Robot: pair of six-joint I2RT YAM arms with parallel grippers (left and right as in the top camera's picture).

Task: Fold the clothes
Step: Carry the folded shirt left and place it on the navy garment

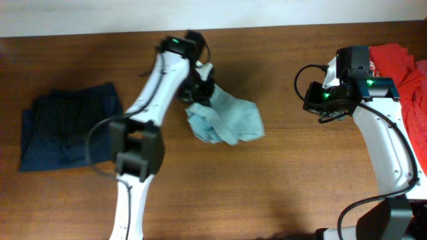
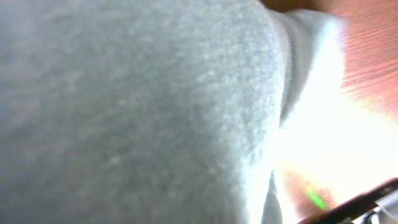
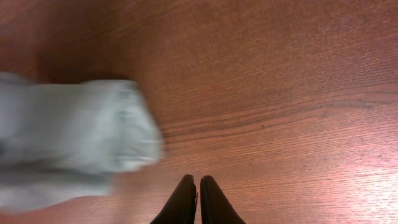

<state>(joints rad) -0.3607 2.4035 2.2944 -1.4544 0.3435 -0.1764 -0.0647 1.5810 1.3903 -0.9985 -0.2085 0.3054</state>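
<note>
On a wooden table (image 1: pixel 287 187), a dark navy garment (image 1: pixel 67 127) lies roughly flat at far left. At centre, the left gripper (image 1: pixel 199 83) is buried in the far-left end of a crumpled pale grey-blue T-shirt (image 1: pixel 227 121). Cloth smothers its wrist camera, and the fingers have closed on the fabric. The heap's long axis slants from that gripper toward the near right, and no collar, sleeve or hem can be made out. The shirt looks light, limp and likely to sag. It would be best taken at two edge corners and spread flat before folding. The right gripper (image 3: pixel 199 185) hovers well apart, tips pressed nearly together and empty, beside a red shirt (image 1: pixel 400 57).
</note>
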